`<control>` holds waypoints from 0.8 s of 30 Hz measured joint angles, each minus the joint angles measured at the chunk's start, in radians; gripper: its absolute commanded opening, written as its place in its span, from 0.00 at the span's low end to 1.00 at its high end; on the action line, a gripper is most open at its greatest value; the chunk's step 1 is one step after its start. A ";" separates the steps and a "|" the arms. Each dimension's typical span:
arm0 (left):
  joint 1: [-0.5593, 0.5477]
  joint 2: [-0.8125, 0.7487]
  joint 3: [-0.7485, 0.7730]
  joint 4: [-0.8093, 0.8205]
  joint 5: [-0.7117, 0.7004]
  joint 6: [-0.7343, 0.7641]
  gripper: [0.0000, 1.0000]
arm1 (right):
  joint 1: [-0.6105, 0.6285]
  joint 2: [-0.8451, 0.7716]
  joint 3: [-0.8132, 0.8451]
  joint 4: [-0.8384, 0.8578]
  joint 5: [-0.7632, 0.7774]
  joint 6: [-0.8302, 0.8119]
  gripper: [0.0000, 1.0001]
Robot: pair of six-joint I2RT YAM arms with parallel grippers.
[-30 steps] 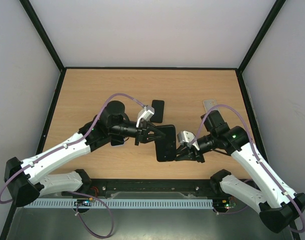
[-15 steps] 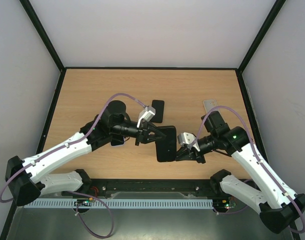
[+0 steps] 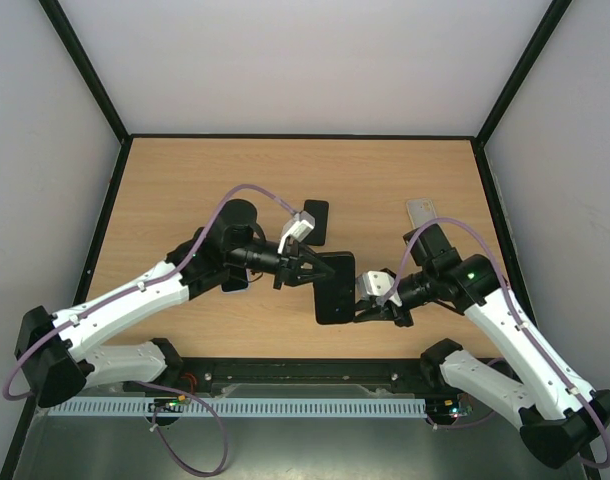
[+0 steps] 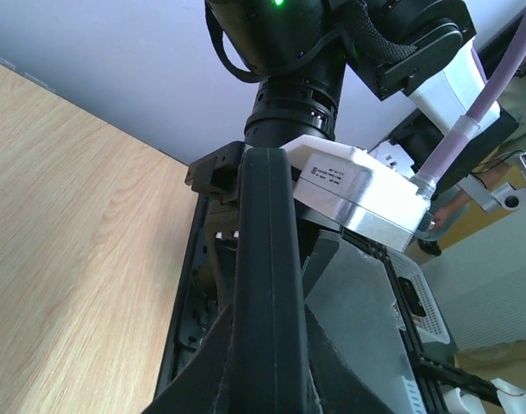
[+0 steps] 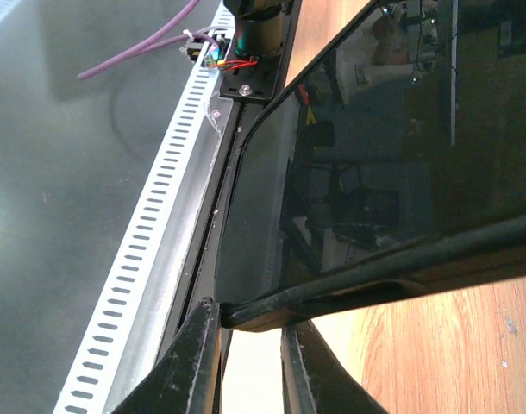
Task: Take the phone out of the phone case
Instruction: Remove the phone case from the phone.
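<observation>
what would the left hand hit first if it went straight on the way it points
The black phone: its edge already sits in the left hand. Just beyond, probably the right hand, gripping the opposite side.

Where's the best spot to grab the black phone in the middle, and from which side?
Pinch the phone front-to-back at a long edge, coming in from the side. It is a flat, wide slab, too broad to span; the left gripper and right gripper hold opposite edges that way.
</observation>
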 measured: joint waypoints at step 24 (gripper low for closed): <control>0.005 -0.010 -0.002 -0.010 0.002 -0.061 0.03 | 0.005 -0.014 0.011 0.011 0.045 -0.047 0.54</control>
